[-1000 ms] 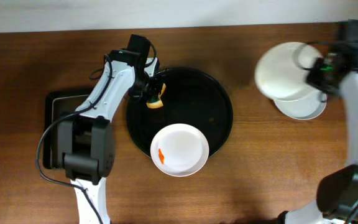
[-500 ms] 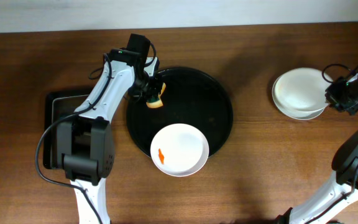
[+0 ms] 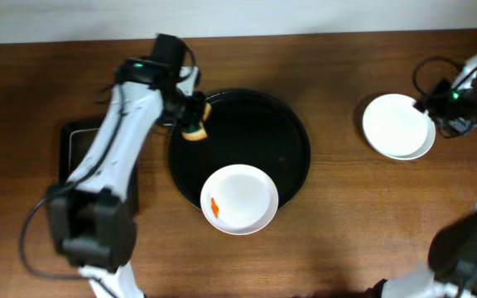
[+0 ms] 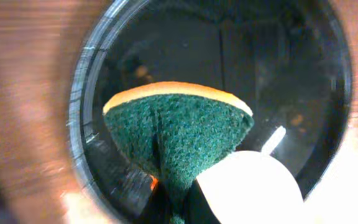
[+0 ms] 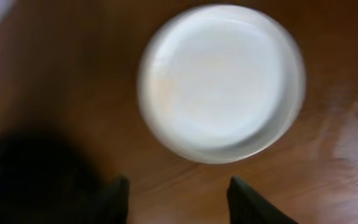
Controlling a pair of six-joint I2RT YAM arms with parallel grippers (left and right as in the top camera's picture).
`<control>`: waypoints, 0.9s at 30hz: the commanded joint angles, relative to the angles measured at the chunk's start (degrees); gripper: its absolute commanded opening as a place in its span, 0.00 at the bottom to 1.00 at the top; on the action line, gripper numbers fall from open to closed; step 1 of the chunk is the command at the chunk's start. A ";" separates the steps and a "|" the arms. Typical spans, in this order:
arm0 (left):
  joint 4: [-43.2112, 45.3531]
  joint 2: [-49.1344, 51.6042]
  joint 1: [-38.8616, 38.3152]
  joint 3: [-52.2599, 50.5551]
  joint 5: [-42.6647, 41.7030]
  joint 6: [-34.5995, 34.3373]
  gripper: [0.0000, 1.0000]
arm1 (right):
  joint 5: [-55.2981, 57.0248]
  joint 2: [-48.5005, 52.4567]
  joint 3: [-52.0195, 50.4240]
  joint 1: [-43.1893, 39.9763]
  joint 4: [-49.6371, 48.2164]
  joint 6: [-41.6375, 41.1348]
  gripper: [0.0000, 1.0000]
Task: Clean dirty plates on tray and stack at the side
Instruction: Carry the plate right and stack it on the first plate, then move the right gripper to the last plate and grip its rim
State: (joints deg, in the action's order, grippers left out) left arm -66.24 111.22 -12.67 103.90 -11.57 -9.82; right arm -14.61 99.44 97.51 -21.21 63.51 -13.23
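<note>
The round black tray [image 3: 292,141] lies mid-table, and one white plate [image 3: 239,199] with an orange smear [image 3: 214,207] sits at its near edge. Two clean white plates [image 3: 397,126] are stacked at the right on the table, seen again as the stack [image 5: 221,81] in the right wrist view. My left gripper [image 3: 194,124] hovers over the tray's far left edge, shut on a green and yellow sponge [image 4: 179,130]. The smeared plate [image 4: 253,186] shows below that sponge. My right gripper [image 5: 179,196] is opening and empty at the stack's right side.
A smaller rectangular black tray [image 3: 77,149] lies at the left, partly under the left arm. Bare wooden table [image 3: 346,215] runs between the round tray and the stack. The table's far edge meets a pale wall.
The right gripper set its plate on the stack at the right and began to open at its side. The left gripper shifted slightly left with the sponge.
</note>
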 commanded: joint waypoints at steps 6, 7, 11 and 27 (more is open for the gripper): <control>-10.93 -11.82 17.88 0.11 16.13 1.20 0.00 | -1.29 -8.66 0.09 16.94 7.74 2.93 0.54; -10.27 -11.82 19.65 -1.57 17.64 1.18 0.00 | -1.31 -8.28 0.02 19.15 8.37 4.17 0.54; -3.72 -11.82 23.37 -10.73 20.98 1.20 0.00 | -1.25 -5.90 -0.50 28.02 11.08 8.63 0.54; 37.00 -11.80 26.88 -48.50 22.93 1.16 0.17 | 0.22 -0.55 -1.75 39.32 11.98 6.34 0.54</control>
State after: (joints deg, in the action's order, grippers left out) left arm -32.73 99.66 14.00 59.75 10.90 -9.21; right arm -14.90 98.80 96.03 17.50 75.09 -6.37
